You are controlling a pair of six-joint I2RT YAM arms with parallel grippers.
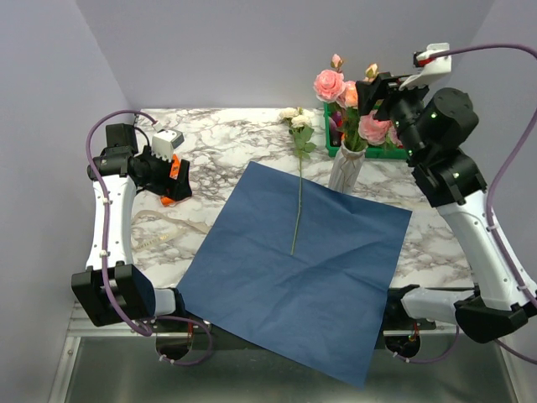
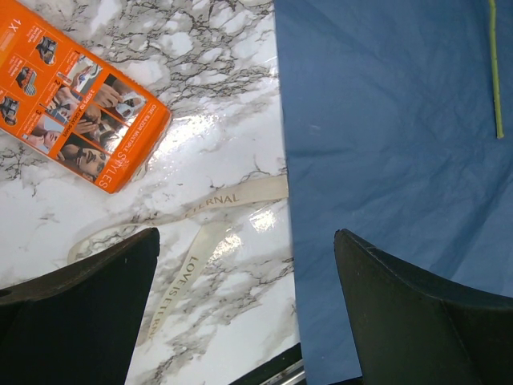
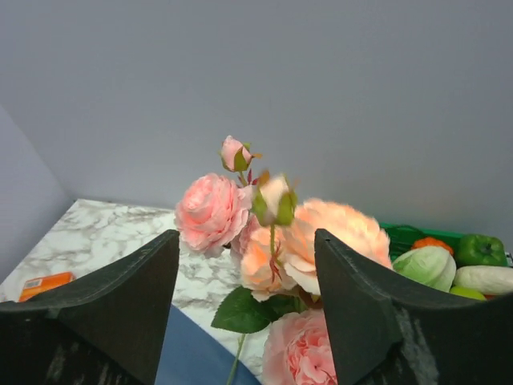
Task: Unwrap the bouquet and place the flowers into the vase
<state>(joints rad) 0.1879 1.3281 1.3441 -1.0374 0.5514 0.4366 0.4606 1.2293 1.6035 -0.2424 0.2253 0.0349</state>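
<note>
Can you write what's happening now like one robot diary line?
pink roses: in vase | cream rose: lying on blue paper | left gripper: open, empty | right gripper: open, near roses

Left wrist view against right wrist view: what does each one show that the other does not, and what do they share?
Only the left wrist view shows the beige printed ribbon. Only the right wrist view shows the pink and peach roses and the green crate with vegetables. Both show the blue paper, a thin green flower stem lying on it, the orange box and the marble table.
</note>
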